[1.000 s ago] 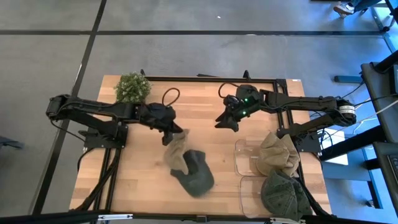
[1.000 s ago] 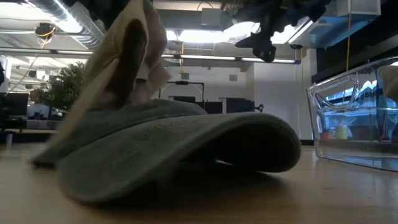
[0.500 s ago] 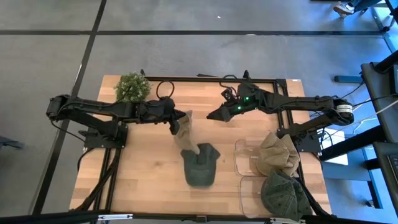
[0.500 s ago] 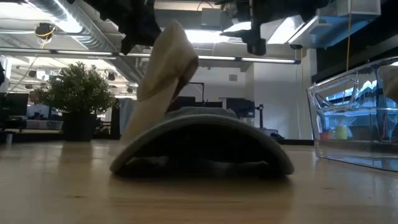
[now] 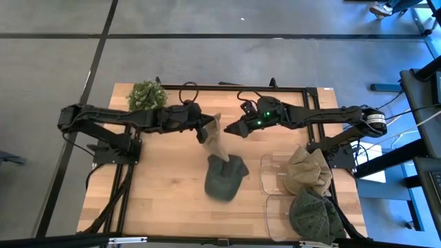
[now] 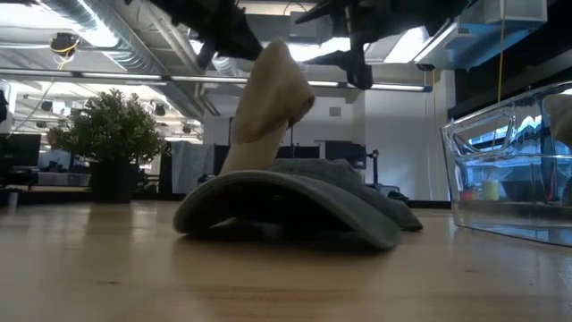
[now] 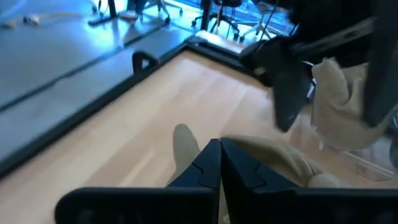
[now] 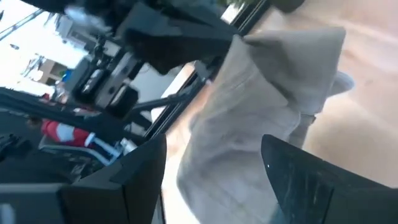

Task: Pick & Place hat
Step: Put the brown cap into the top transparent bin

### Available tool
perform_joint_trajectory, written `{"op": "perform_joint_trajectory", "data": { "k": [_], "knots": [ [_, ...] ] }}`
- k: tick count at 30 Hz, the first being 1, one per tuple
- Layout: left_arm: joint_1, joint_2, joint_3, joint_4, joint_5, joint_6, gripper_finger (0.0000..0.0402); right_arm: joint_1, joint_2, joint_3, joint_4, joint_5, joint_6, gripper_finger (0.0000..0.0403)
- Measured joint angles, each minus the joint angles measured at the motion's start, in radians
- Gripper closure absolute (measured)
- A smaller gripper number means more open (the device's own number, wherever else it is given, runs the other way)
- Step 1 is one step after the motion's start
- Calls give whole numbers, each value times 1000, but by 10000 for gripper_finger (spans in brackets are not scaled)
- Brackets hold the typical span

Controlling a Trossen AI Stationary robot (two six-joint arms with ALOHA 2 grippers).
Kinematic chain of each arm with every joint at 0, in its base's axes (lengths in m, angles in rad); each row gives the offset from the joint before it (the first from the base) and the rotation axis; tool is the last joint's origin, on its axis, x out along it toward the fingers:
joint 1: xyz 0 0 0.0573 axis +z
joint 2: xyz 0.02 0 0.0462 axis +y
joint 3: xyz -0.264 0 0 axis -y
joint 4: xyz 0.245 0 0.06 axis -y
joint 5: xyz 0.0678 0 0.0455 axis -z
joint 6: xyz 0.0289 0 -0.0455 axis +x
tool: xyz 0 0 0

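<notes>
- High: left tool [image 5: 207, 132] pinches the tan hat [image 5: 216, 140] mid-surface, long axis running toward the green hat [image 5: 224, 177] it overlaps. Right tool [image 5: 231, 129] wide, just beside.
- Low: tan hat hangs steeply; we judge dragging could shift the green one.
- Right wrist: fingers [image 8: 314, 180] straddle cloth; a handover could fumble.

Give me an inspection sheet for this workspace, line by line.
Surface: wooden table, bare at its left front.
Job's things: tan hat lifted off green hat; two more hats in clear bins at the right.
Clutter: small potted plant at the back left.
Grippers: left pincer shut on the tan hat; right pincer open, close beside it.
Cables: black loop at the back edge.
Surroundings: grey floor, office behind.
</notes>
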Motion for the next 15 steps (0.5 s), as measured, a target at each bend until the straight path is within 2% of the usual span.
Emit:
{"op": "perform_joint_trajectory", "data": {
  "k": [6,15],
  "knots": [
    [22,58,118,-73,-7,119,400,23,3,34,-18,108,-36,140],
    [26,110,196,-92,6,218,400,66,4,134,-301,293,-204,140]
  ]
}}
